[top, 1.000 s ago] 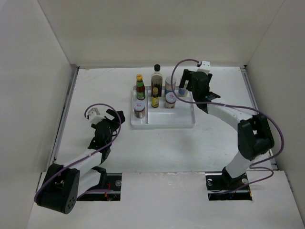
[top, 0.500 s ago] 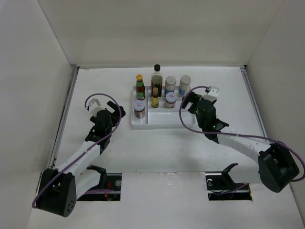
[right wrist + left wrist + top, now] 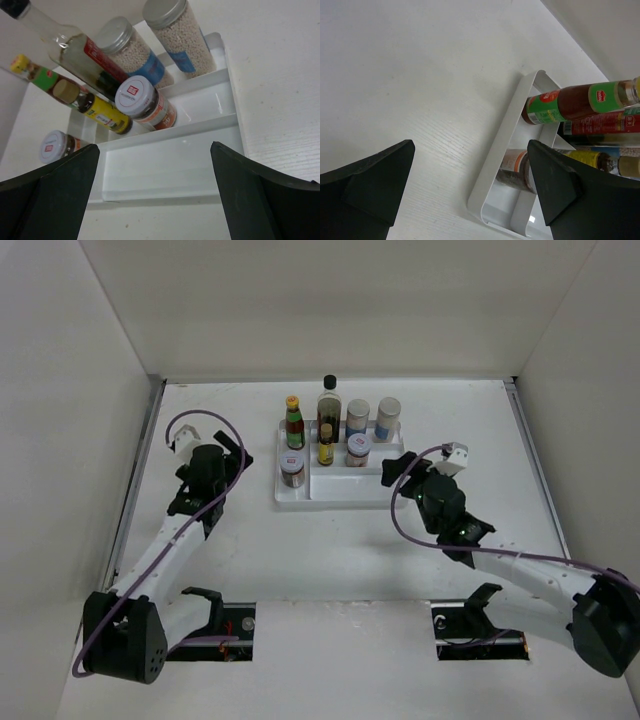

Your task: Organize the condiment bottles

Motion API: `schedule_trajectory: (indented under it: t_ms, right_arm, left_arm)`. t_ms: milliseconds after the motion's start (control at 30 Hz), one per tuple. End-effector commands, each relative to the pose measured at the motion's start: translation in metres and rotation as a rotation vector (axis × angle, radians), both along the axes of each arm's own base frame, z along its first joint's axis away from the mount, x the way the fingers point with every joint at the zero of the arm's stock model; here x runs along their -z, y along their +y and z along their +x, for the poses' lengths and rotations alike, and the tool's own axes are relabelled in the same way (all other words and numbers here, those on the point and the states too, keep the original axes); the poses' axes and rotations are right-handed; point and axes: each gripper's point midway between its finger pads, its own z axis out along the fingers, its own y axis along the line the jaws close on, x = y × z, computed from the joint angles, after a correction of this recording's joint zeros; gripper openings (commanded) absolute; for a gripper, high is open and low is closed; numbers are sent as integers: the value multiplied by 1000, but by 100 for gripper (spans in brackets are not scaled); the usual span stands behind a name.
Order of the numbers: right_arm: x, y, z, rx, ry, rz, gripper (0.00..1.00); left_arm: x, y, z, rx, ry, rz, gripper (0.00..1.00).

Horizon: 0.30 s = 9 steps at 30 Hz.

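All seven condiment bottles stand in the white divided tray (image 3: 345, 498). The back row holds the yellow-capped red sauce bottle (image 3: 294, 424), the tall dark black-capped bottle (image 3: 329, 408) and two pale shakers (image 3: 357, 419) (image 3: 388, 418). In front stand the small yellow-capped dark bottle (image 3: 326, 447) and two short jars (image 3: 358, 451) (image 3: 292, 471). My left gripper (image 3: 233, 457) is open and empty, left of the tray. My right gripper (image 3: 398, 481) is open and empty at the tray's right front corner. The right wrist view shows the tray's bare front compartment (image 3: 165, 170) between the fingers.
White walls close in the table at the back and on both sides. A metal strip (image 3: 138, 475) runs along the left edge. In the left wrist view the tray's rim (image 3: 495, 165) and a short jar (image 3: 517, 167) lie close ahead.
My right arm has drawn back from the back-right shaker to the tray's near right corner, leaving the shaker standing. My left gripper has moved farther from me and slightly left.
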Motion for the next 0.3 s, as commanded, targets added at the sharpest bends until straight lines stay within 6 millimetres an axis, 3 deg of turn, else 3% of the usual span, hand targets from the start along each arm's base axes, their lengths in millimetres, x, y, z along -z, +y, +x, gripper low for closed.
schedule_trajectory:
  t_ms: [0,267]
  right_arm:
    - [-24,1,-5,-5,-57,57,100]
    - [-32,-6,-19,-20,-94,67,100]
  left_arm:
    - [-25,2,8,14,-23,39,100]
    - [-44,-1,17,37,-29,103,100]
